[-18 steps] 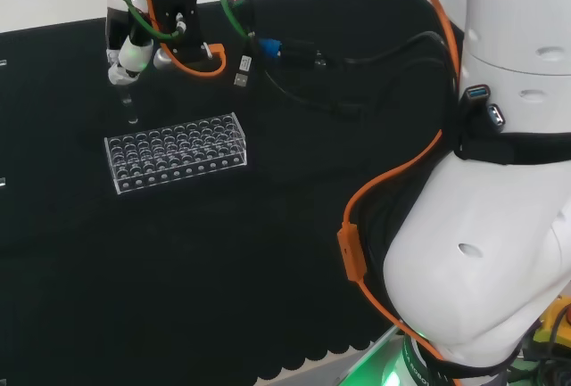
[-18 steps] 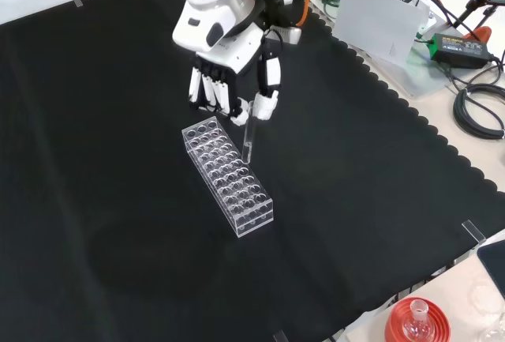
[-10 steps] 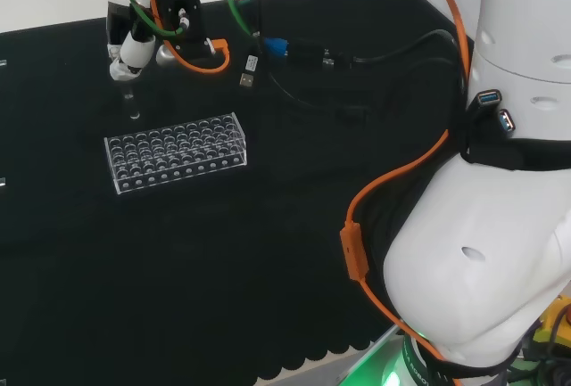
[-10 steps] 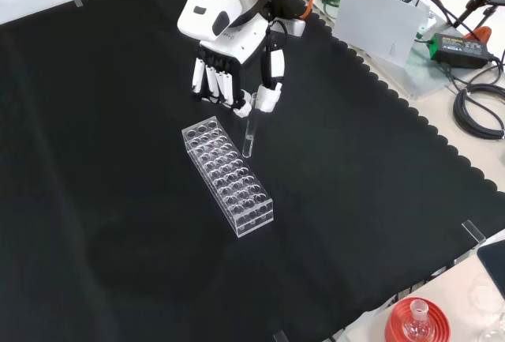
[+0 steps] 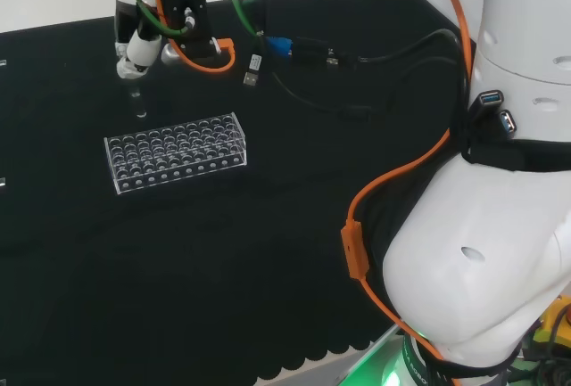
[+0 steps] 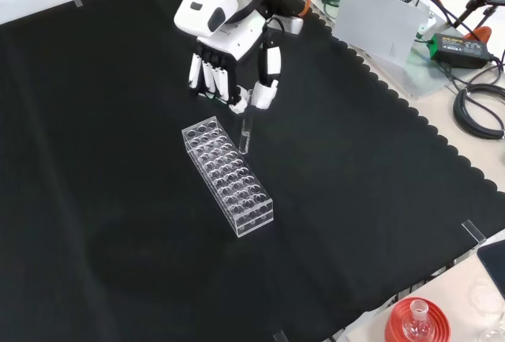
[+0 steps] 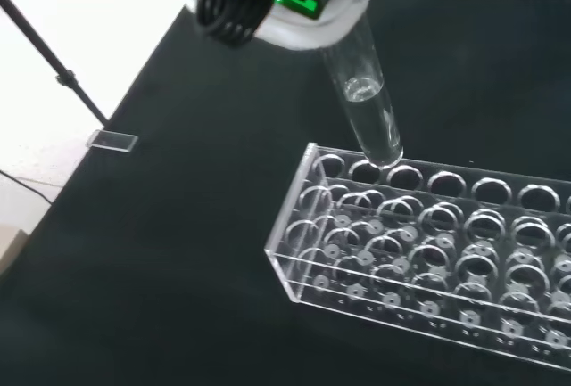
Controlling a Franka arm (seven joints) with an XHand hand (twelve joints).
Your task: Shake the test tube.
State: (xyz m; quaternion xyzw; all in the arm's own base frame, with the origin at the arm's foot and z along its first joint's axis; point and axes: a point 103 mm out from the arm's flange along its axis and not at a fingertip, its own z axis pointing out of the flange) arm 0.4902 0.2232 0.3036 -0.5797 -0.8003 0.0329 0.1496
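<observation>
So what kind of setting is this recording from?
Most likely a robotics lab bench set up for chemistry-style handling: a clear test tube rack on black cloth, a test tube held by the hand, cables and a power supply alongside.

The bench's black cloth (image 6: 118, 223) has a scalloped edge; a clear test tube rack (image 6: 227, 176) lies near its centre; at about five o'clock, off the cloth, stands what looks like a flask on a red ribbed stand (image 6: 417, 322).

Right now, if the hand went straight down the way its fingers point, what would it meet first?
Probably the rack: the tube held in the hand hangs near the rack's end holes. Depth is unclear, so it might pass beside onto the cloth.
</observation>
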